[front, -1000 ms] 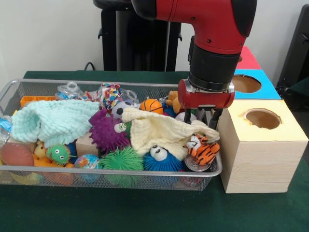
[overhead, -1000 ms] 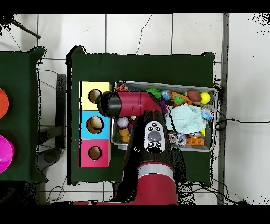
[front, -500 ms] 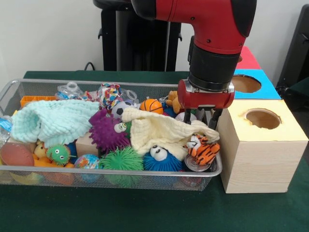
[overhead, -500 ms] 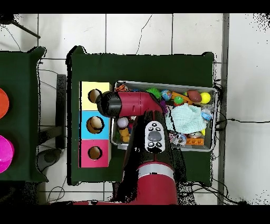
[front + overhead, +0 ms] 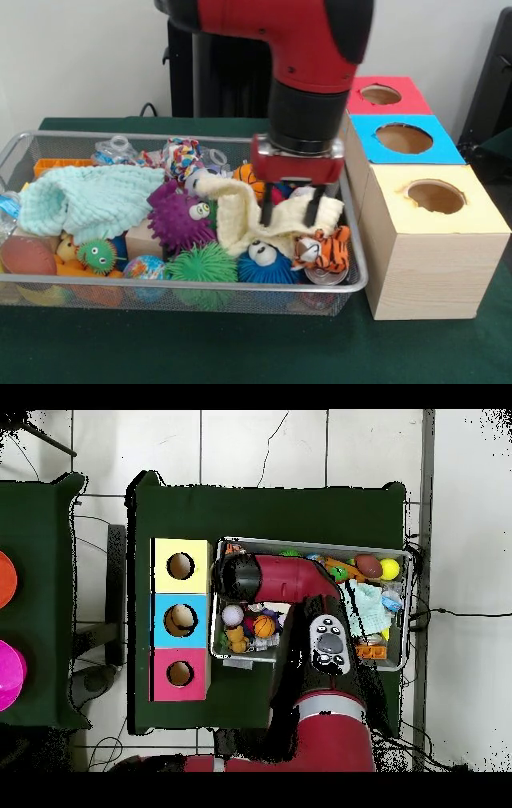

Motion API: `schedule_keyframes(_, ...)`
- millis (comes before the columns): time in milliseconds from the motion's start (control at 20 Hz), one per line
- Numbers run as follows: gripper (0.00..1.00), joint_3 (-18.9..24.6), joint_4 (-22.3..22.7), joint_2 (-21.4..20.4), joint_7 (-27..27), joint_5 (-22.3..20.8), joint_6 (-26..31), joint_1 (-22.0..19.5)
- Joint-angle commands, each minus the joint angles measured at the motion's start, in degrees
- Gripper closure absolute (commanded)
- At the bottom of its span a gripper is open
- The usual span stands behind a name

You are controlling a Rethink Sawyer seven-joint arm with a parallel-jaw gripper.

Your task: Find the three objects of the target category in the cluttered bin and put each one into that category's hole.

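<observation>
Still searching: gripper (image 5: 291, 214) jaws spread over the yellow cloth (image 5: 240, 212) at the bin's (image 5: 120, 282) 3 o'clock end, toys all inside, box holes (image 5: 434, 195) look empty, nothing visibly sorted yet.

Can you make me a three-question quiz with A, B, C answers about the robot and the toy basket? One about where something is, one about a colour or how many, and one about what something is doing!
1. Where is the tiger?
A. in the basket
B. on the yellow box
C. on the floor

2. How many boxes with holes stand beside the basket?
A. one
B. three
C. five

3. What is the gripper doing?
A. hanging high above the basket
B. reaching into a box hole
C. down at the cream cloth

Answers:
1. A, the tiger lies in the basket's corner nearest the boxes.
2. B, one yellow, one blue, one red.
3. C, its fingers stand on the cloth, one either side of a fold.
</observation>
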Motion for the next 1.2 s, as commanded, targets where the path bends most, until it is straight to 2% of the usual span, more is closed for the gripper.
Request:
schedule_keyframes(50,0.0,4.4,3.8,0.9,-0.8,-2.7,1.4,-4.1)
schedule_keyframes(350,0.0,4.7,3.9,0.8,-1.2,-3.9,1.1,-4.5)
schedule_keyframes(400,1.0,4.4,4.3,0.7,-0.3,-3.9,0.4,-4.3)
schedule_keyframes(800,1.0,3.3,2.6,1.2,0.4,-4.1,1.6,-3.0)
schedule_keyframes(1200,1.0,3.9,3.3,1.2,0.6,-3.5,1.3,-3.1)
